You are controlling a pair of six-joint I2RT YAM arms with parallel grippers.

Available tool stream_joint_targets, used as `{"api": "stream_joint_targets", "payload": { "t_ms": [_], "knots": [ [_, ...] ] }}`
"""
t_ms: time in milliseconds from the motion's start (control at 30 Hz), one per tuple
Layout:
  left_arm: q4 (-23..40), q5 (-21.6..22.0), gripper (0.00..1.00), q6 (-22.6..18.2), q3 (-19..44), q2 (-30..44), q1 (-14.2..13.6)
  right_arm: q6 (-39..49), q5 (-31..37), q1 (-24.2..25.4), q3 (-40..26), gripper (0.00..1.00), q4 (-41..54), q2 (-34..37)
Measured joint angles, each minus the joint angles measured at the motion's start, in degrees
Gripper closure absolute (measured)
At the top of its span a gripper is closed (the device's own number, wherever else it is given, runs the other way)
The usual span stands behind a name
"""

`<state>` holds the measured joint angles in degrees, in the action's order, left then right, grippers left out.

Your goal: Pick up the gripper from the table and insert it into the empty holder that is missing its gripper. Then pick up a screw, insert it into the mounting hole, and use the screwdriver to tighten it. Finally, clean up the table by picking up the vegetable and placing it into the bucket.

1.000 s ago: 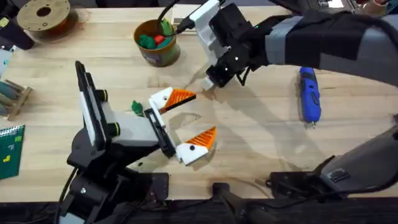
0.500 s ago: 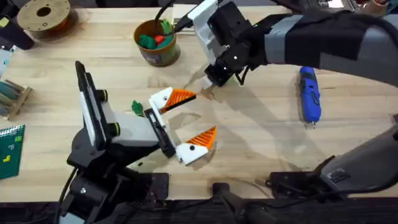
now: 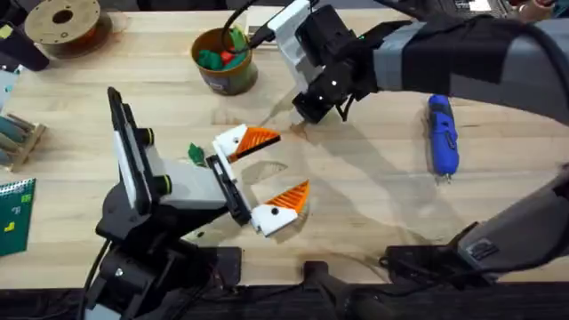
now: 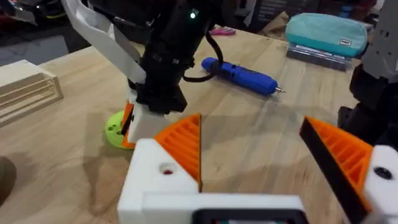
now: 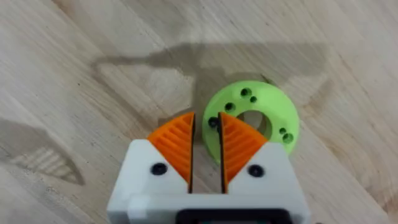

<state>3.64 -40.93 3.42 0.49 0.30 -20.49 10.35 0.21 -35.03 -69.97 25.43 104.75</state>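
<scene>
Screwdriver (image 3: 443, 135) is lying on the counter (image 3: 373, 191) overhead, right of the right tool (image 3: 307, 111); vegetable (image 3: 196, 153) is sitting beside the wide-open left tool (image 3: 271, 173); bucket (image 3: 224, 60) is standing far back. Left wrist: screwdriver is lying beyond the right arm. Right wrist: right tool's pads (image 5: 177, 144) are sitting nearly closed over a lime-green ring (image 5: 255, 118), gripping nothing.

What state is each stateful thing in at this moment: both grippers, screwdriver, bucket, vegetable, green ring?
Left gripper: open wide, holding nothing.
Right gripper: nearly shut, a narrow gap, over the ring's edge.
Screwdriver: lying flat on the table, untouched.
Bucket: upright, toy vegetables inside.
Vegetable: on the table, outside the bucket.
Lime-green ring: flat on the table.
</scene>
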Motion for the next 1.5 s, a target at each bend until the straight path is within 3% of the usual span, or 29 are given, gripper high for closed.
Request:
{"api": "stream_joint_targets", "payload": {
  "t_ms": [233,367,700,1033,1367,1500],
  "knots": [
    [0.0,0.0,0.014,0.0,0.0,0.0,0.0,0.0,0.7,0.1,0.0,0.84,0.0,0.0],
    [0.0,0.0,0.014,0.0,0.0,0.0,0.0,0.2,1.3,0.3,-0.2,0.989,-0.1,0.0],
    [0.0,0.0,0.014,0.0,0.0,0.0,0.0,0.2,1.9,0.4,-0.2,0.993,0.8,-1.5],
    [0.0,0.0,0.014,0.0,0.0,0.0,0.0,0.2,1.6,0.4,-2.1,0.993,5.9,-12.6],
    [0.0,0.0,0.013,0.0,0.0,0.0,0.0,-2.0,-12.6,0.0,-9.5,0.994,15.7,-18.7],
    [0.0,0.0,0.014,0.0,0.0,0.0,0.0,-3.1,-15.3,-2.5,-14.6,0.994,21.4,-19.3]
  ]
}}
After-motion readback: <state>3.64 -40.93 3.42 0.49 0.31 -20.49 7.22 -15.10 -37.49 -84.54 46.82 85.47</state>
